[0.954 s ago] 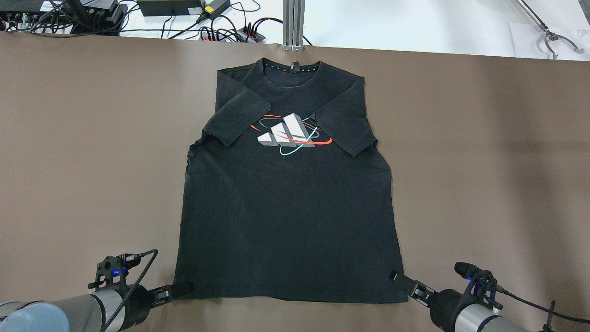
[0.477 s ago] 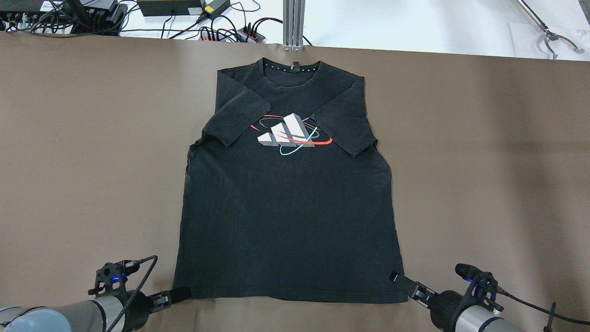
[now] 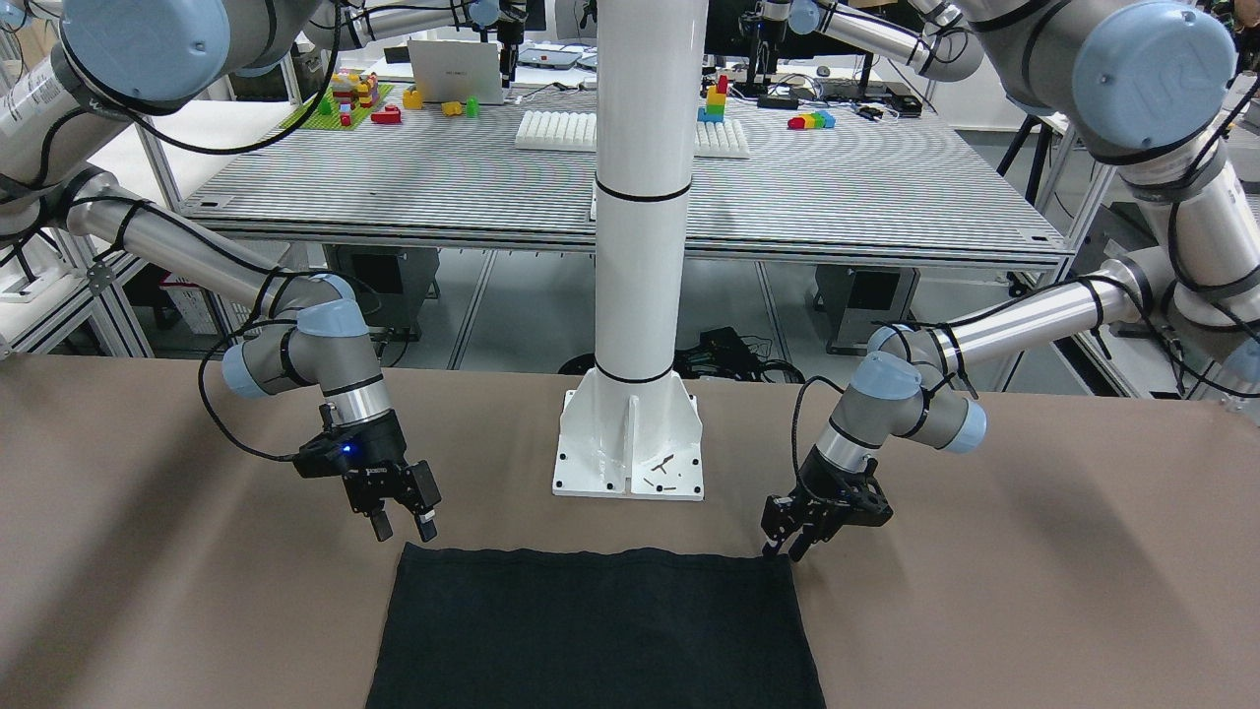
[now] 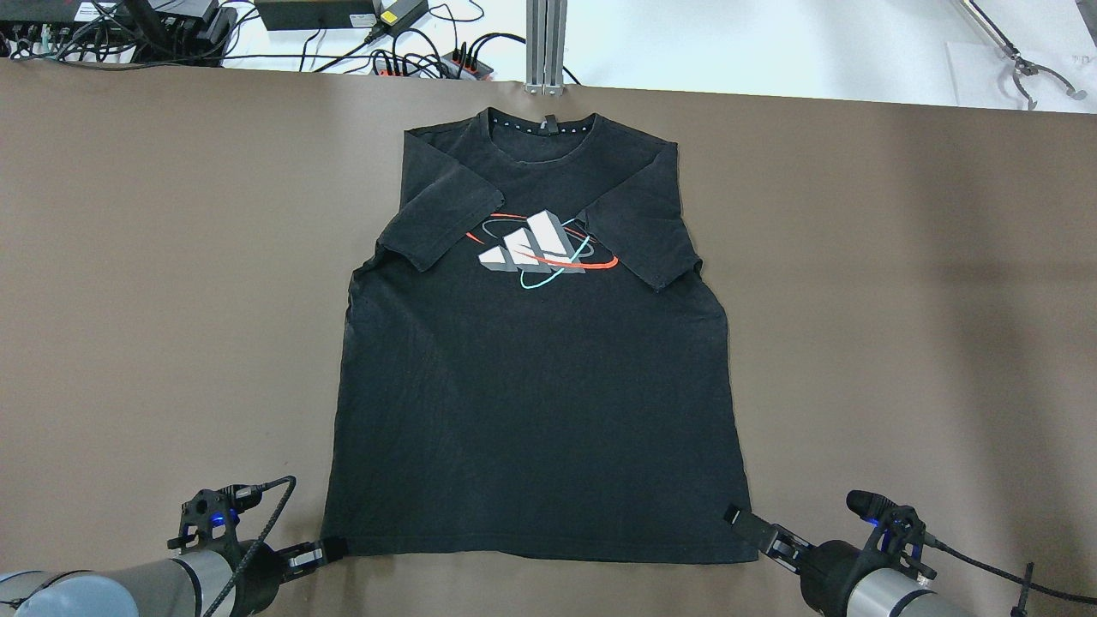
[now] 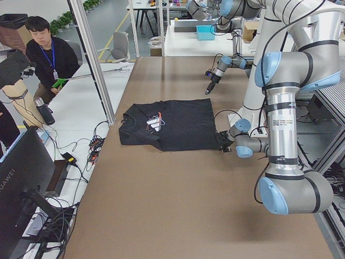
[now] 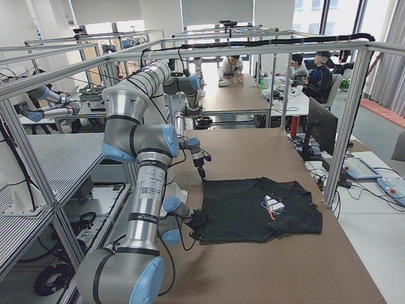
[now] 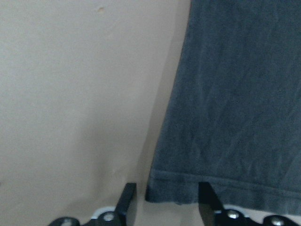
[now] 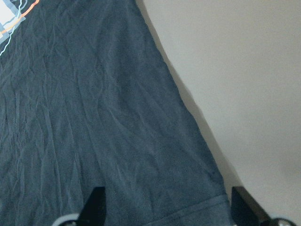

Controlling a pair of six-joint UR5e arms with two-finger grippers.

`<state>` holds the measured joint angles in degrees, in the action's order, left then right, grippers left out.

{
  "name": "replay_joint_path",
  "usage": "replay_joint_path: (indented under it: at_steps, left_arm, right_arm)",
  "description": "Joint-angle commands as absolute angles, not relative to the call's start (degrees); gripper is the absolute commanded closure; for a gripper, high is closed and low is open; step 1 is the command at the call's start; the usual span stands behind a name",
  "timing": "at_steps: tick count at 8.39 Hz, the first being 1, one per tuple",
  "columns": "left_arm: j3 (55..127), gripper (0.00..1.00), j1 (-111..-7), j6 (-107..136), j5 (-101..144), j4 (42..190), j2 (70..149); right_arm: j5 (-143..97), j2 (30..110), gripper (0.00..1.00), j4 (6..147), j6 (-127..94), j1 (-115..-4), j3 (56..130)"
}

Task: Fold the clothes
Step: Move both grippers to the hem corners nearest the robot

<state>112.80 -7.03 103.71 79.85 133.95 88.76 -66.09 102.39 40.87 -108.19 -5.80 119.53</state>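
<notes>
The black T-shirt (image 4: 531,386) lies flat on the brown table (image 4: 900,300), both sleeves folded inward beside the white striped logo (image 4: 531,244). Its hem faces me. My left gripper (image 4: 330,548) is open at the hem's left corner. In the left wrist view (image 7: 167,202) that corner lies between its two fingers. My right gripper (image 4: 739,518) is open at the hem's right corner. In the right wrist view (image 8: 169,207) its fingers stand wide apart over the hem. In the front view the shirt (image 3: 591,630) shows with the left gripper (image 3: 787,547) and right gripper (image 3: 404,527) at its corners.
The white robot pedestal (image 3: 630,443) stands just behind the hem. Cables and power strips (image 4: 411,60) and an aluminium post (image 4: 546,43) line the table's far edge. A person (image 5: 46,54) sits beyond the far side.
My left gripper has dipped a little and begun to close at the hem corner. The right gripper and the shirt have barely moved.
</notes>
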Motion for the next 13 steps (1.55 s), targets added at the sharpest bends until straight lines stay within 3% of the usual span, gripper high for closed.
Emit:
replay_joint_path:
  at_steps: [1,2,8,9,11,13]
  left_arm:
    - [113.2,0.86,-7.2,103.7,79.8,133.9,88.5]
    - [113.6,1.0,-7.4,103.7,79.2,134.0,88.4]
    - [115.6,1.0,-7.3,103.7,78.3,133.9,88.9]
    - [115.7,1.0,-7.3,103.7,78.3,133.9,88.9]
    - [115.7,1.0,-7.3,103.7,78.3,134.0,88.9]
    - [115.8,1.0,-7.3,103.7,78.2,134.0,88.7]
  right_arm:
    - [-66.1,102.3,0.06,40.9,-108.2,-5.8,119.5]
    - [-65.8,102.2,0.07,40.9,-108.3,-5.8,119.5]
    - [-66.0,102.3,0.12,44.2,-110.9,-3.9,116.5]
    - [-66.0,102.3,0.23,44.2,-111.7,-2.9,116.4]
    - [-66.0,101.9,0.6,44.3,-114.1,-1.8,116.5]
    - [-66.0,102.0,0.81,44.3,-114.1,-1.4,116.4]
